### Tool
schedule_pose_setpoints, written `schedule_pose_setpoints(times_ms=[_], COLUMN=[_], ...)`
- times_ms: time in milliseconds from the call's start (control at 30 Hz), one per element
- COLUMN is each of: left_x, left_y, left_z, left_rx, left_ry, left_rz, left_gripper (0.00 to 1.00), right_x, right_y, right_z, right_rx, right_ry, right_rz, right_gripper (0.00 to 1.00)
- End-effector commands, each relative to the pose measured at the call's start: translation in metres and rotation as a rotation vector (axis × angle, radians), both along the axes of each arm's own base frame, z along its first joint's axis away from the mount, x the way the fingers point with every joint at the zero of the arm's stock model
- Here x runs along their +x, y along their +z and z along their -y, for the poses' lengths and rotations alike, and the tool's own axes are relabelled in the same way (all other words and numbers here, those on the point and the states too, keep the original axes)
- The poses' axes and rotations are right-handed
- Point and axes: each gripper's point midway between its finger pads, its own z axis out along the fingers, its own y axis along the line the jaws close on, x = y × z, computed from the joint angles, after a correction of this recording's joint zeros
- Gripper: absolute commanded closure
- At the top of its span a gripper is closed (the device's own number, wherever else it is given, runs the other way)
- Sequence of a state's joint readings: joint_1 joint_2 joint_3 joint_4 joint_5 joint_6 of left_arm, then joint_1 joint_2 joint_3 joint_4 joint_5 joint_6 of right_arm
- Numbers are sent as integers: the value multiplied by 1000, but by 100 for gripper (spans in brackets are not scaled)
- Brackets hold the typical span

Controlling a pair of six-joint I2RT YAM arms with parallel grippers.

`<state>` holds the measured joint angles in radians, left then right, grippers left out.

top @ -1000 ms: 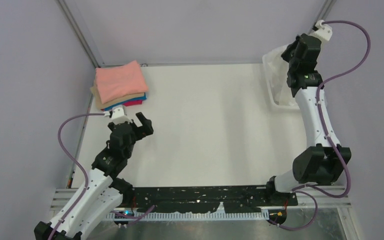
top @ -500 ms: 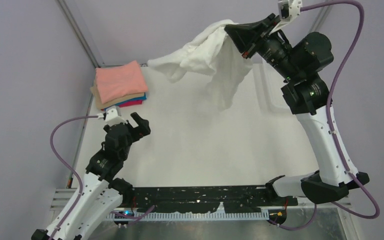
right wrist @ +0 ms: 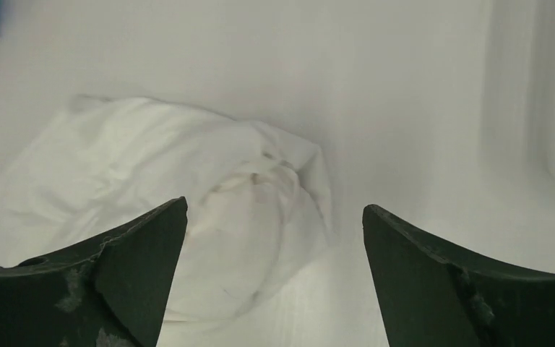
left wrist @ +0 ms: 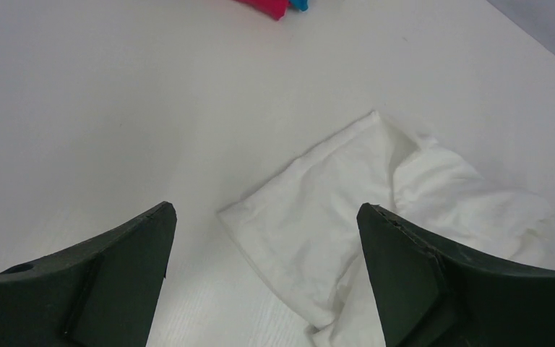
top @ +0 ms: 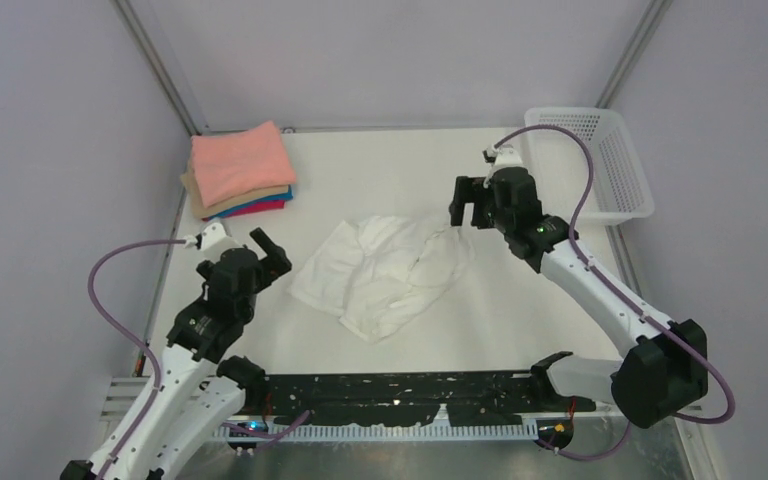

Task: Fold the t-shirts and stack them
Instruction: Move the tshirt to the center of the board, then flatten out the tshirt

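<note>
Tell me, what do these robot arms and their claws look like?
The left arm and right arm have smooth white shells between chunky black joints. A purple cable loops loosely along each one. The left claw and right claw each have two dark, wedge-shaped fingers; the right one's look scuffed. I see no readable markings.

The white t-shirt point(top: 385, 270) is soft, matt cloth, creased and rumpled. The folded tees point(top: 238, 172) at far left are matt cloth too, the salmon one on top faintly nubbly. The table point(top: 380, 170) is smooth, matt white. The basket point(top: 615, 165) at far right is perforated white plastic. The left gripper point(left wrist: 265, 210) and right gripper point(right wrist: 274, 210) are matt black plastic, the right one scuffed pale in places.
</note>
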<state>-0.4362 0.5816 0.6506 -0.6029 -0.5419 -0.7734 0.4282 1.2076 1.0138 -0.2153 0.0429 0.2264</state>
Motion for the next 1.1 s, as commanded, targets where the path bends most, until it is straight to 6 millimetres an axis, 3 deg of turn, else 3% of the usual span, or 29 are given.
schedule_pose_setpoints(times_ms=[0,67,233,267,300,333,367,400,467,500,533,567,600,633,667,700,733,833,867,900,1067], left_x=[6,6,-1,-2,-2,-2,-2,-2,-1,-2,-1,-1,0,1,1,1,1,0,0,0,1], left_y=[2,-8,-35,-43,-49,-56,-62,-68,-79,-86,-91,-95,-99,-102,-104,-105,-106,-109,-110,-111,-115], left_z=[3,7,9,10,12,13,16,18,19,17,15,15,14,15,15,14,13,8,7,6,5], left_rx=[-12,-20,10,12,10,5,-7,-20,-50,-58,-68,-84,-101,-120,-132,-136,-135,-127,-129,-132,-134], left_ry=[19,17,22,26,22,18,11,-1,3,7,17,23,25,21,20,20,26,48,53,55,62], left_rz=[-31,-87,-241,-267,-279,-291,-303,-313,-330,-340,-341,-347,-351,-350,-354,-354,-355,-361,-363,-363,-374], left_gripper=[1,1,1,1,1,1,1,1,1,1,1,1,1,1,1,1,1,1,1,1,1], right_x=[3,-3,-25,-35,-41,-57,-65,-89,-120,-123,-136,-148,-150,-158,-160,-162,-160,-146,-142,-135,-121], right_y=[-26,-29,-24,-27,-30,-33,-40,-39,-47,-48,-64,-59,-76,-73,-92,-88,-106,-114,-126,-124,-152], right_z=[83,80,23,-3,-17,-48,-63,-97,-133,-148,-163,-181,-190,-205,-213,-226,-230,-244,-245,-246,-242], right_rx=[-159,-166,-135,-118,-129,-131,-140,-144,-193,-217,-273,-277,-308,-305,-331,-328,-363,-443,-475,-490,-624], right_ry=[-391,-354,-89,15,83,227,299,477,679,714,770,813,825,860,871,882,872,791,774,742,713], right_rz=[-68,-82,-39,-37,-26,-4,-5,22,28,26,3,18,-20,-13,-56,-49,-91,-85,-103,-89,-118], right_gripper=[4,5,5,5,5,5,5,5,5,5,5,4,2,1,2,4,7,11,11,12,12])
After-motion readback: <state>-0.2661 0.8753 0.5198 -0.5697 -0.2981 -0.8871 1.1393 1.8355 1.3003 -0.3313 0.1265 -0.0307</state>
